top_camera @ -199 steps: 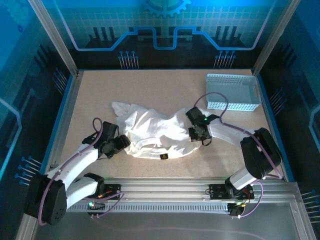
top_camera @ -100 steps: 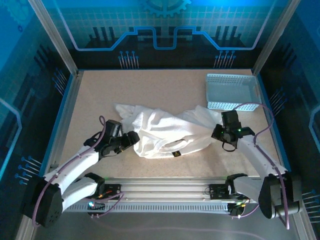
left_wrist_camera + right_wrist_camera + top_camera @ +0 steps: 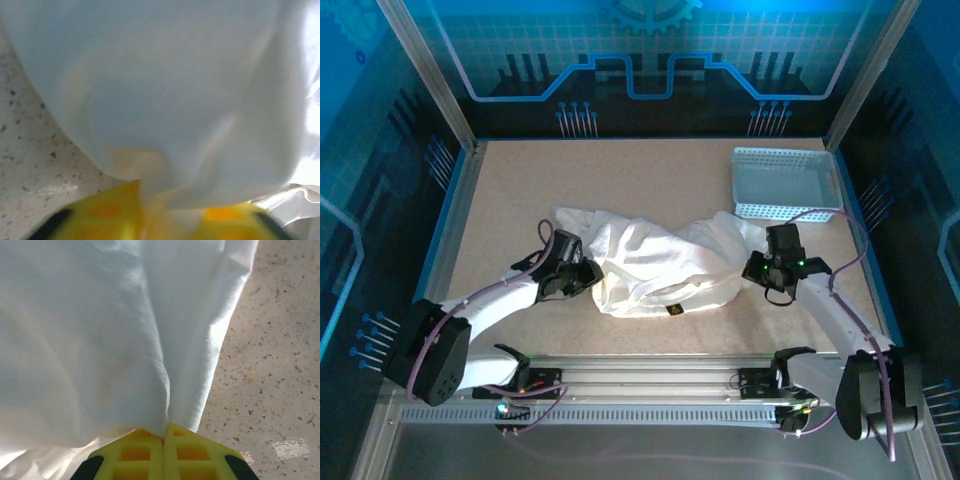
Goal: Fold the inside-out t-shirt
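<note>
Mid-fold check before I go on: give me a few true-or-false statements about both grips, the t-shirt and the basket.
1. The right gripper is clamped on the t-shirt. True.
2. The t-shirt lies inside the basket. False: it lies on the table, nearer the arms than the basket.
3. The left gripper is at the shirt's left edge, with cloth gathered between its fingers. True, though its wrist view is blurred.
4. The t-shirt is folded into a neat flat rectangle. False: it is bunched and wrinkled.
5. The basket stands at the table's far left corner. False: it stands at the far right.
</note>
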`<move>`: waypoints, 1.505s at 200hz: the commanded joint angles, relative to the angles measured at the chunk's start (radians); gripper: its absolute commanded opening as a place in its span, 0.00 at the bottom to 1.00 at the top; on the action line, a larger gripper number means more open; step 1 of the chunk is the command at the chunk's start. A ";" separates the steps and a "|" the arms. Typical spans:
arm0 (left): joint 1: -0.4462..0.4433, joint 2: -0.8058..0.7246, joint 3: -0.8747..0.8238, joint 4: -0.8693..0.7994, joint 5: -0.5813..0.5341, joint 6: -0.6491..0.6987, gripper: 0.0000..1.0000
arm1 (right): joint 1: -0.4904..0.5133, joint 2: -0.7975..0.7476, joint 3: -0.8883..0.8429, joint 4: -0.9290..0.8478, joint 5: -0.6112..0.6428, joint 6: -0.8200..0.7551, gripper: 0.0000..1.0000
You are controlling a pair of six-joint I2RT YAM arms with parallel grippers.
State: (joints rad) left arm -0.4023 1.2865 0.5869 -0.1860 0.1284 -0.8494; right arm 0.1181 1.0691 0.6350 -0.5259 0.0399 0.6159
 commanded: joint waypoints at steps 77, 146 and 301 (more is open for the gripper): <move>0.006 -0.232 0.765 -0.566 -0.312 0.292 0.00 | -0.021 -0.228 0.566 -0.189 -0.121 -0.168 0.00; 0.023 -0.265 1.216 -0.630 -0.379 0.403 0.00 | -0.021 -0.181 1.121 -0.265 -0.167 -0.246 0.00; 0.027 -0.119 0.863 -0.502 -0.592 0.346 0.00 | 0.001 0.123 1.044 -0.085 -0.295 -0.303 0.00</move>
State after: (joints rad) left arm -0.3878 1.0874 1.6073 -0.6994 -0.2764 -0.5201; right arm 0.1101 1.1015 1.8469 -0.7517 -0.2192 0.3767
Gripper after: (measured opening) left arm 0.065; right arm 0.060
